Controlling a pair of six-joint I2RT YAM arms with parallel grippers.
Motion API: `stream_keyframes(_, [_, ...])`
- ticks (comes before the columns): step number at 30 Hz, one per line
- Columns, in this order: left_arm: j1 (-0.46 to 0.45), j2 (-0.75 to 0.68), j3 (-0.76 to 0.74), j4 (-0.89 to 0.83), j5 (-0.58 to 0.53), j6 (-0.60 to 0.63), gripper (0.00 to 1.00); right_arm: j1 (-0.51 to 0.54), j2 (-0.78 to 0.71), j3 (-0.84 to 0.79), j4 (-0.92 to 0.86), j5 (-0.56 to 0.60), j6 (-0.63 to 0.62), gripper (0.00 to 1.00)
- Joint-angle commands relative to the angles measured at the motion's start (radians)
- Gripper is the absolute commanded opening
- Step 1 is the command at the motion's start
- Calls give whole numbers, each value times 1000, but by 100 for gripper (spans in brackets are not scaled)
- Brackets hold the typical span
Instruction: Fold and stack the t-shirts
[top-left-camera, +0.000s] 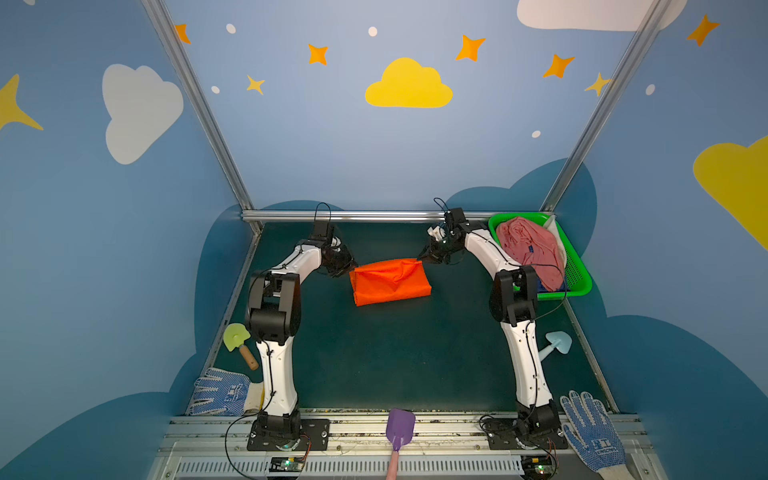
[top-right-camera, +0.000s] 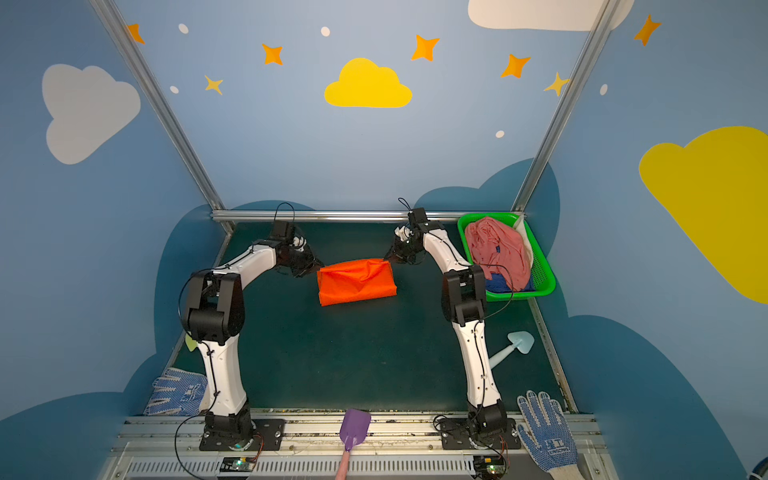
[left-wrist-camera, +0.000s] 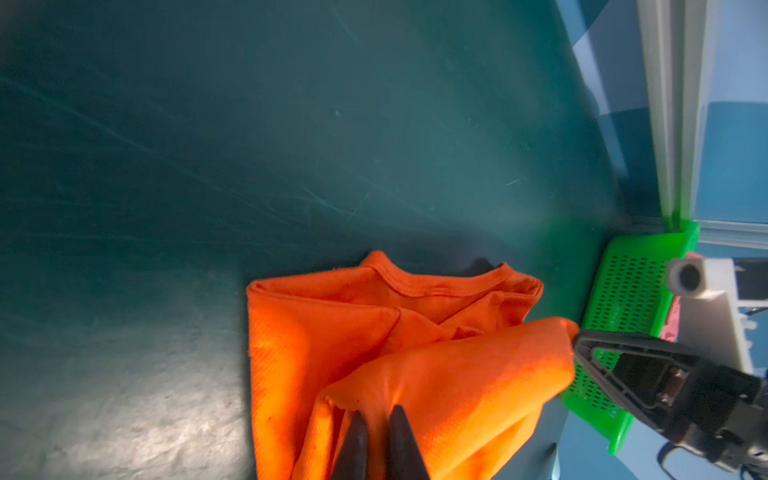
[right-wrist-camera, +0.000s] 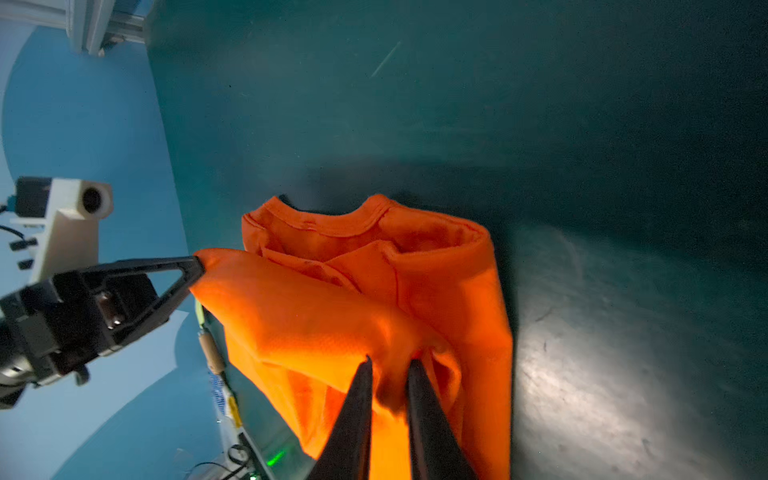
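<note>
**Mid-table, orange shirt pinched at both ends**

At the middle of the table (top-left-camera: 395, 353) lay the orange shirt (top-left-camera: 390, 282), folded to a rectangle whose long axis ran side to side between the two arms. The left gripper (top-left-camera: 347, 270) sat at its far left corner and the right gripper (top-left-camera: 422, 257) at its far right corner. From both, the shirt's body lay toward the robot's bases, and neither arm was nearer.

Each wrist view showed fingertips (left-wrist-camera: 356, 440) a sliver apart, with a pucker of the top layer nipped between them. That layer was tented slightly off the one below.

The likely next step was laying it flat and letting go.

Nothing crowded the shirt. The basket (top-left-camera: 582, 286), holding the pink shirt (top-left-camera: 528, 245) and the blue shirt (top-right-camera: 496, 284), stood well apart beyond the right arm.
</note>
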Motion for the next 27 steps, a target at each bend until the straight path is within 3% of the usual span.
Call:
stream_keyframes(1, [12,2,-10,50,6,-31,14,-9,9,26,-8,-25,-8,31])
stream_keyframes(6, [20,-23,-17,71,-9,-52,20,-13,-27,26,-32,-1,-31,51])
stream_keyframes(8, [26,-35,-20,72,-25,-61,31,-13,-55,21,-49,21,-50,57])
stream_keyframes(11, [34,-69,-34,89,-34,-79,33,-12,-107,4,-66,45,-73,60])
stream_keyframes(14, [30,-125,-48,97,-63,-89,50,-7,-173,-47,-52,61,-85,61])
stream_keyframes(17, [8,-185,-59,101,-91,-91,52,9,-233,-114,-9,51,-81,62])
stream_keyframes(19, [-23,-205,-62,105,-83,-95,46,27,-253,-155,34,22,-75,56])
stream_keyframes(20, [-40,-203,-57,106,-67,-100,40,38,-253,-164,53,4,-70,48])
stream_keyframes(22, [-74,-180,-42,102,-17,-110,25,54,-231,-158,72,-23,-57,20])
stream_keyframes(24, [-103,-143,-32,107,35,-122,13,68,-192,-131,71,-43,-47,1])
stream_keyframes(27, [-142,-80,-34,136,96,-141,5,85,-128,-97,74,-70,-35,0])
